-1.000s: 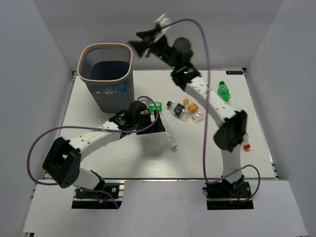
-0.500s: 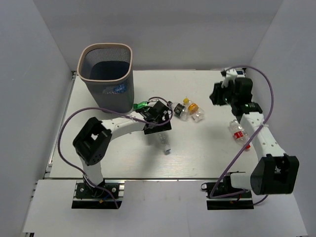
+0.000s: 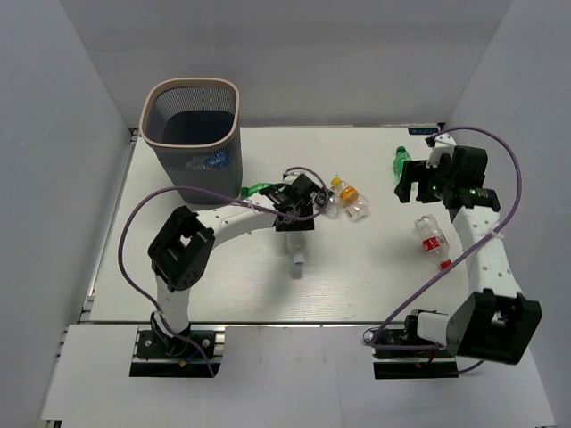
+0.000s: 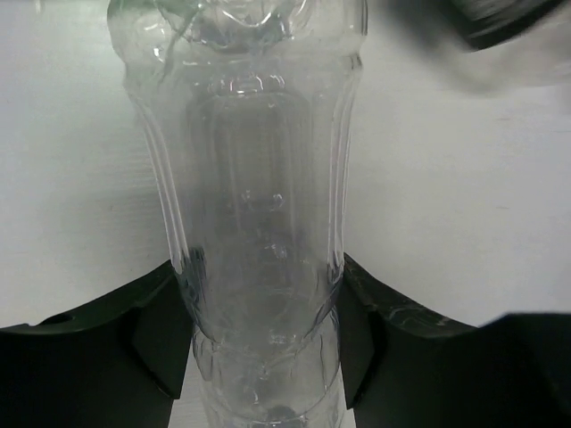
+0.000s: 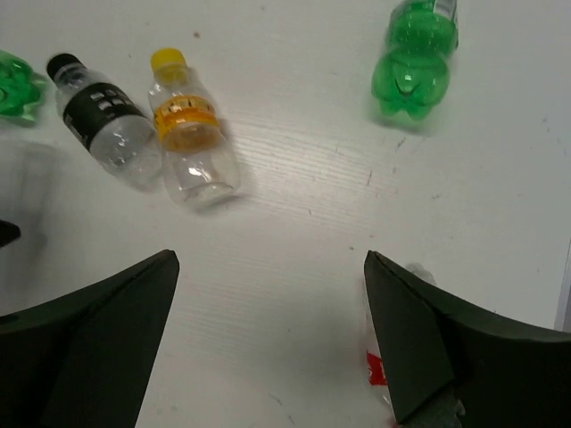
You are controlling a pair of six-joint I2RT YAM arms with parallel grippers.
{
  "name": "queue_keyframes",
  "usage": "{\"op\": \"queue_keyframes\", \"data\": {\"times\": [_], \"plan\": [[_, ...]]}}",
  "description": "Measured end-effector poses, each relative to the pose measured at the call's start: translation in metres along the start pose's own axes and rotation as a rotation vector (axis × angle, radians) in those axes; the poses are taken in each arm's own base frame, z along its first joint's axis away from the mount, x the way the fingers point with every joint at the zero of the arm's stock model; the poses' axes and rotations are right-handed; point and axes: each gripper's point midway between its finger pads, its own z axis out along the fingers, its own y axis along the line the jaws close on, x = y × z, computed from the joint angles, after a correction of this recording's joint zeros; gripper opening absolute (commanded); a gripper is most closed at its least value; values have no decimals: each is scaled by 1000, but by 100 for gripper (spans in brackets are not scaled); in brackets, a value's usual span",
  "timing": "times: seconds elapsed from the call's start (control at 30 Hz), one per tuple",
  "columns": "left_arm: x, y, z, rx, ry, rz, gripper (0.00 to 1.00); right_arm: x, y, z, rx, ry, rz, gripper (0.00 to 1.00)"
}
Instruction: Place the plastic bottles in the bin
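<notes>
Right arm swung from bin to table's right side; left fingers closed since. Left gripper [image 4: 261, 312] clamped across waist of clear bottle [image 4: 254, 178], lying at middle of table [image 3: 223, 285], well apart from bin [image 3: 192, 174]. Right gripper [image 5: 269, 259] spread, empty, near green bottle [image 5: 415, 76]. Advised: lift clear of table before swinging; release above rim. Bottle: colourless, thin ribbed wall, pinched waist, no label visible.

No text on the bottles [image 5: 192, 147] is legible.
</notes>
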Motion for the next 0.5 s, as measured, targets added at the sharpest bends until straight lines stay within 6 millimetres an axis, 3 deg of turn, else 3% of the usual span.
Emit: {"op": "queue_keyframes", "data": {"times": [0.07, 0.13, 0.2, 0.27, 0.3, 0.33, 0.4, 0.43, 0.5], "plan": [[-20, -15, -16, 42, -42, 38, 23, 7, -9, 4, 6, 68, 26, 90], [-57, -34, -46, 97, -125, 78, 23, 22, -22, 9, 17, 143, 63, 90], [-106, -54, -88, 157, -252, 100, 23, 42, -35, 9, 35, 214, 108, 90], [-164, -64, -139, 201, -412, 100, 23, 57, -44, 3, 52, 260, 139, 80], [-196, -64, -169, 217, -501, 88, 23, 61, -48, -1, 62, 268, 145, 71], [-226, -60, -197, 227, -585, 68, 25, 63, -51, -4, 69, 272, 145, 46], [-282, -37, -252, 221, -744, 10, 26, 68, -54, -9, 74, 281, 143, 26], [-304, -20, -271, 201, -809, -23, 26, 70, -56, -11, 76, 284, 142, 19], [-340, 26, -302, 137, -913, -91, 26, 76, -57, -16, 77, 296, 142, 22]]}}
